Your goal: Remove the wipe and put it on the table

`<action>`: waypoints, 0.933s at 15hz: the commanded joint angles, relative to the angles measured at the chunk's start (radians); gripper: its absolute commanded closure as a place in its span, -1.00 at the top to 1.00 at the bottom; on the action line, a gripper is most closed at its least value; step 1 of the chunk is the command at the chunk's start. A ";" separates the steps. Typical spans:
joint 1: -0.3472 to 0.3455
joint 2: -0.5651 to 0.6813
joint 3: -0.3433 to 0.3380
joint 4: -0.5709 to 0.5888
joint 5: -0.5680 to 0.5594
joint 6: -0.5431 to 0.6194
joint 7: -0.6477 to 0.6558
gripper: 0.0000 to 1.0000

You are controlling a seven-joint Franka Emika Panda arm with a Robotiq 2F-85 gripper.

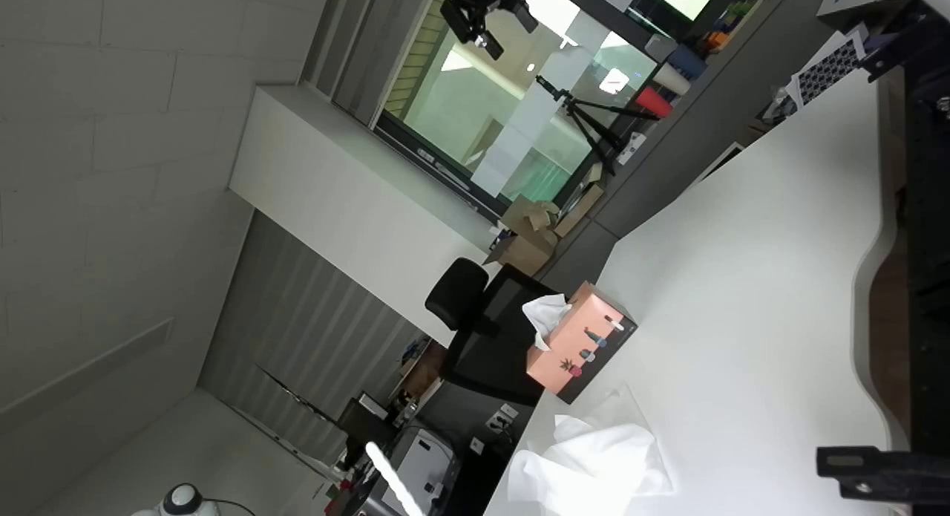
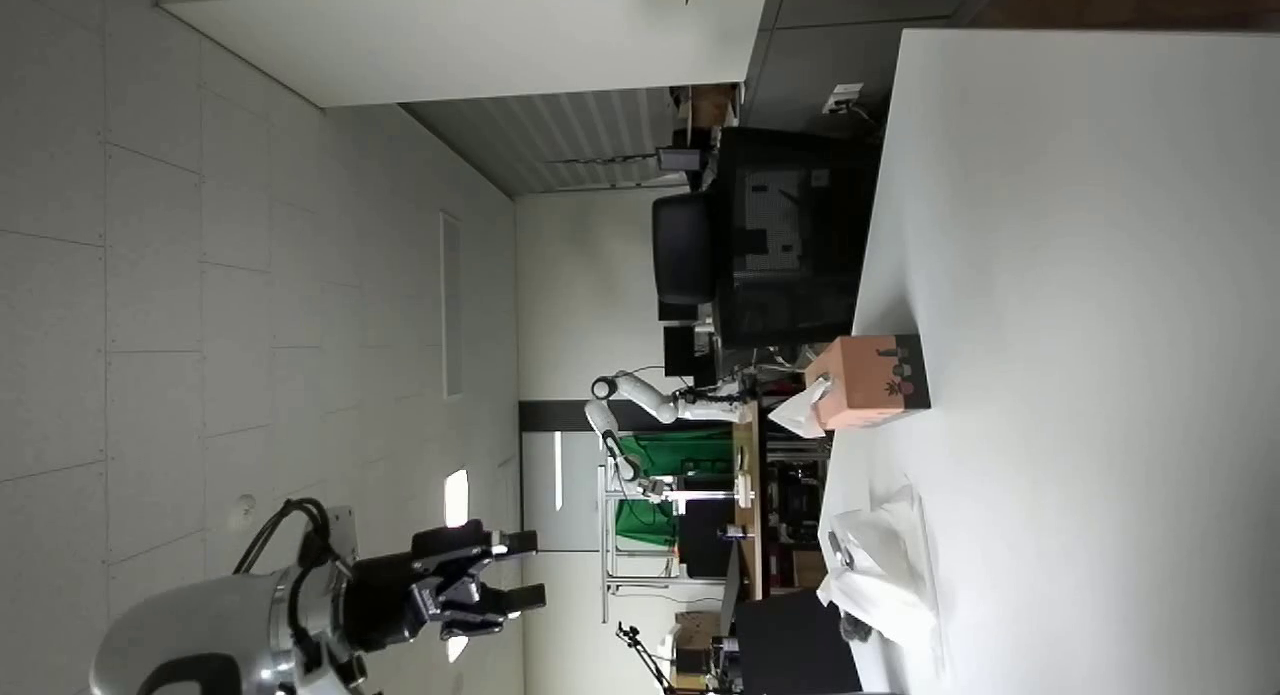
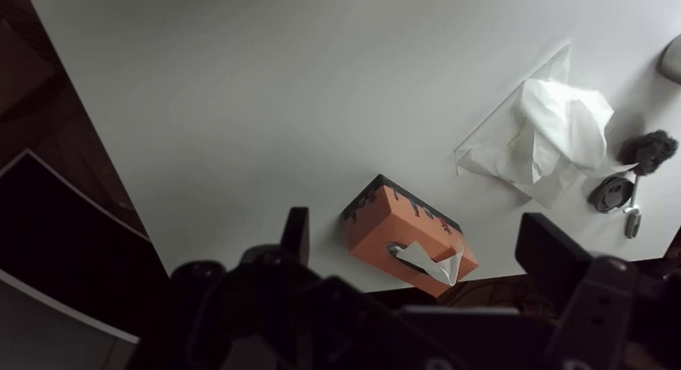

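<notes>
A white wipe [image 1: 545,319] sticks out of the slot of the salmon-pink box [image 1: 579,345]. The wipe also shows in an exterior view [image 2: 803,410] and in the wrist view [image 3: 436,263]. The box stands on the white table [image 1: 742,293] close to its edge. More white sheets [image 3: 558,130] lie crumpled on the table beside the box, also seen in both exterior views. My gripper [image 2: 528,570] is high above the table, apart from the box. In the wrist view its fingers [image 3: 412,223] are wide apart with nothing between them; the box appears below, between them.
A dark fuzzy item [image 3: 652,150] and a small round grey object [image 3: 612,194] lie by the crumpled sheets. A black chair [image 2: 790,235] stands past the table edge behind the box. A black bracket [image 1: 883,473] juts over the table's near side.
</notes>
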 commanded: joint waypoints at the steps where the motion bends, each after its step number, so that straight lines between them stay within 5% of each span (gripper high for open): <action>1: 0.067 0.216 -0.036 0.070 -0.003 0.167 -0.129 1.00; 4: 0.114 0.408 -0.058 0.132 0.019 0.309 -0.166 1.00; 7: 0.143 0.606 -0.064 0.257 0.066 0.314 -0.170 1.00; 8: 0.082 0.476 -0.009 0.133 0.048 0.343 -0.166 1.00; 14: 0.077 0.618 0.008 0.240 0.065 0.339 -0.162 1.00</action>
